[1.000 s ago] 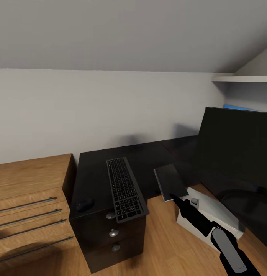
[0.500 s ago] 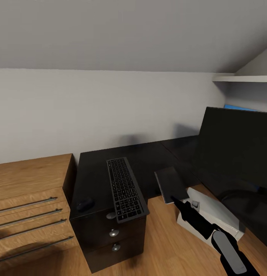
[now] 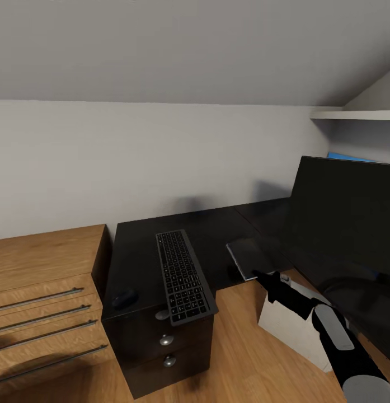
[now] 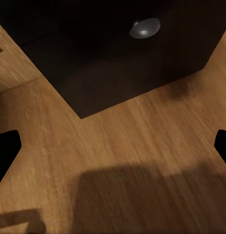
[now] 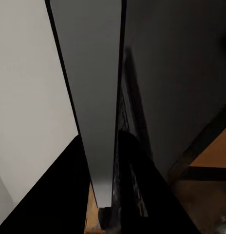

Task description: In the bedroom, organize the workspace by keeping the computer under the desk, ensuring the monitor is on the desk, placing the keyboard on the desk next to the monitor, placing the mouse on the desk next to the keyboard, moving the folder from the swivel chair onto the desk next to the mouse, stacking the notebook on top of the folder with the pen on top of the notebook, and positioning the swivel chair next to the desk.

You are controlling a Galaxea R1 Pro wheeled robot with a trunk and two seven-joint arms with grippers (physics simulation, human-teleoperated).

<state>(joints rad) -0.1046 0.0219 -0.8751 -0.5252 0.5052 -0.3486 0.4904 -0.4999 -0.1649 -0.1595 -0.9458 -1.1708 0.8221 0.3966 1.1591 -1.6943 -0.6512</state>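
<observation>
Notebook [image 3: 249, 258]: thin, grey, pinched at its near edge by right gripper [image 3: 262, 276], held over the front edge of the desk [image 3: 217, 224], slightly tilted, just left of the monitor [image 3: 346, 212]. Keyboard [image 3: 182, 275] lying lengthwise on the desk's left section, its near end jutting past the edge above the drawer knobs [image 3: 166, 339]. Mouse [image 3: 123, 298] at the near left corner of the desktop, left of the keyboard. Computer [image 3: 292, 319] standing on the wood floor below the notebook, partly under the desk. Blue folder [image 3: 348, 158] peeking above the monitor's top edge. Wooden drawer unit [image 3: 43, 302] touching the desk's left side.

Left wrist view: black drawer front with one round silver knob [image 4: 144, 28], wood floor [image 4: 122, 161] beneath; left gripper fingertips [image 4: 6, 151] spread wide, grasping nothing.

Right wrist view: notebook [image 5: 96, 97] seen edge-on, clamped between the dark fingers [image 5: 127, 195], desk surface beside.
</observation>
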